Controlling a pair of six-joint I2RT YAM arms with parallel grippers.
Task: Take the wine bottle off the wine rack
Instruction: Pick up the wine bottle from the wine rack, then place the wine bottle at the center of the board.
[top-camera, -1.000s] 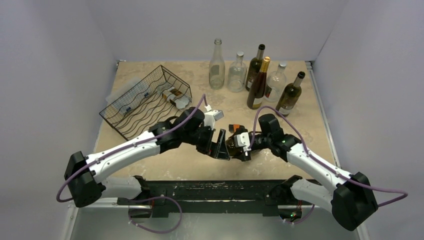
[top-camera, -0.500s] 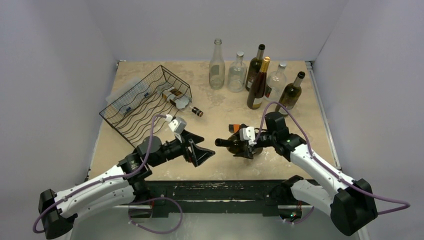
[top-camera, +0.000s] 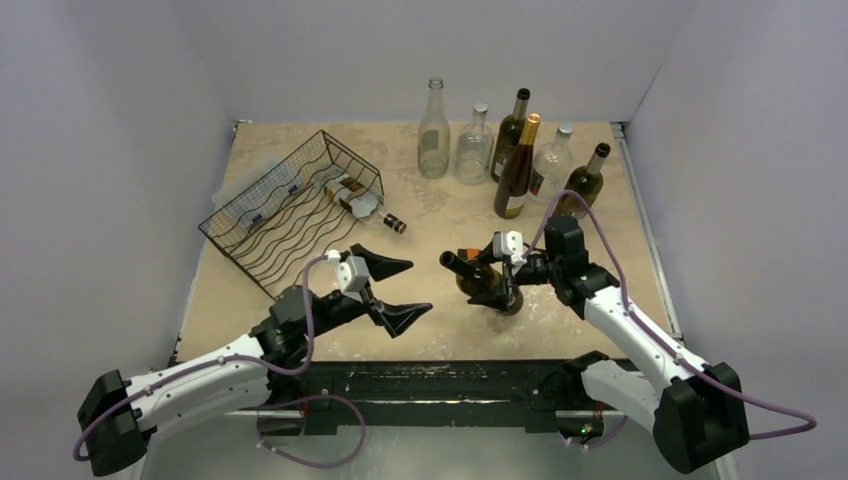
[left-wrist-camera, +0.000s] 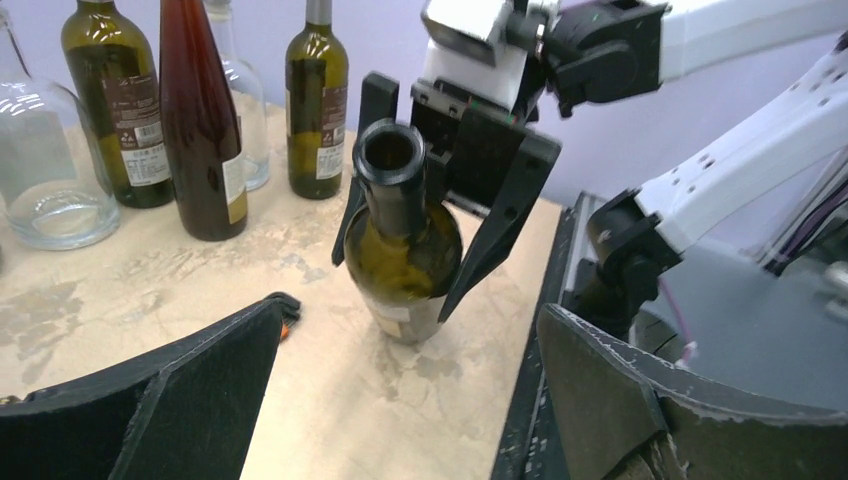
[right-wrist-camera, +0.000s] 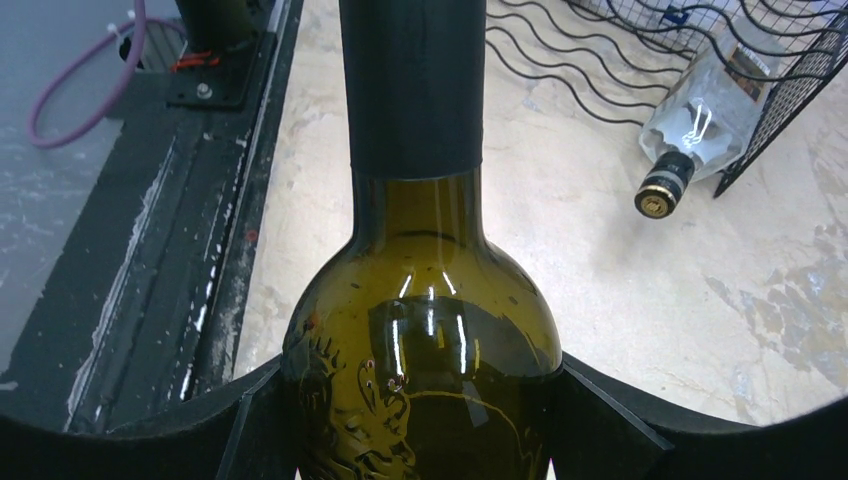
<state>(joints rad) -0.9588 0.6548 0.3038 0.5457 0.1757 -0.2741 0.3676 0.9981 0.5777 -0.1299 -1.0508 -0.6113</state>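
Note:
A dark green wine bottle (top-camera: 484, 284) is off the black wire wine rack (top-camera: 285, 205), near the table's front middle. My right gripper (top-camera: 497, 290) is shut on its body, a finger (right-wrist-camera: 600, 425) on each side. The wine bottle (left-wrist-camera: 400, 250) leans with its open neck toward the left arm and its base low over the table; I cannot tell if it touches. My left gripper (top-camera: 418, 288) is open and empty, a hand's width left of the neck. A clear bottle (top-camera: 355, 195) lies in the rack's right end, its capped neck sticking out.
Several bottles (top-camera: 517, 165) stand upright along the back of the table, right of the middle. A black rail (top-camera: 430, 380) runs along the near edge, just in front of both grippers. Grey walls close the table in on the left, right and back.
My left gripper, already open, drew back to the left from the green bottle's neck. The right gripper kept hold, tipped the bottle more upright and carried it slightly back.

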